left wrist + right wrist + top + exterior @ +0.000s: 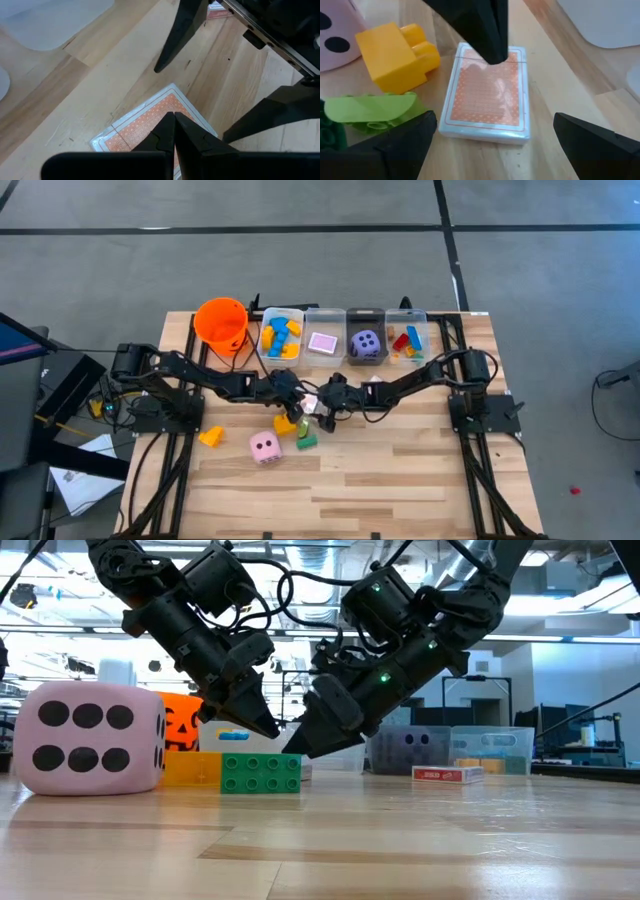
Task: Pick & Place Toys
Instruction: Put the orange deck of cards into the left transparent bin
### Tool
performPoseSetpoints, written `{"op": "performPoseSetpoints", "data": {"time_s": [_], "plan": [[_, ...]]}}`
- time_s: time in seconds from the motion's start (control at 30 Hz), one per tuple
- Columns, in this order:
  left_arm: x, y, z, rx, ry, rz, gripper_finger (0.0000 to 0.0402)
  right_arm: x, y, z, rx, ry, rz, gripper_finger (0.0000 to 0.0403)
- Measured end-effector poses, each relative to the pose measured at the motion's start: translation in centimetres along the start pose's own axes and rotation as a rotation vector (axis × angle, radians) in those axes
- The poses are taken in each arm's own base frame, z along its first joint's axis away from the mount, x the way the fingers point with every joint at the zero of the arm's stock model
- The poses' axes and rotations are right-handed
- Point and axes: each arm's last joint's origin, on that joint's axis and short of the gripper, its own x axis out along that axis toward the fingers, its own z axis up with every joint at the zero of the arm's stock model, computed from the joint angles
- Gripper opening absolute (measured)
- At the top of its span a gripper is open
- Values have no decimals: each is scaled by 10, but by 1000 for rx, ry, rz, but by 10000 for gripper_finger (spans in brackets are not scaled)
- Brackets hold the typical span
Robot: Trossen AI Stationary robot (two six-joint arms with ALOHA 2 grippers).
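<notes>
We hold our left pincer [490, 35] closed, its tip hovering above the card pack [487, 97] on the table [400, 470] beside the yellow block [395, 55]; our right pincer [300, 745] spreads wide and should straddle the pack's edges squarely before closing.

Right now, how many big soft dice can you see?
2. The pink die sits on the open table near the front, left of the green block. The purple die lies in the third dark grey bin at the back. None seem hidden.
</notes>
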Motion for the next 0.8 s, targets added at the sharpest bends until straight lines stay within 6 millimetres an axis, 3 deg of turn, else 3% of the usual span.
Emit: {"op": "performPoseSetpoints", "data": {"time_s": [0.67, 0.8], "plan": [[-1, -3, -1, 8, 1, -5, 0, 0, 0, 0, 51, -6, -23, 400], [-1, -3, -1, 8, 1, -5, 0, 7, 2, -7, 53, -3, -19, 400]]}}
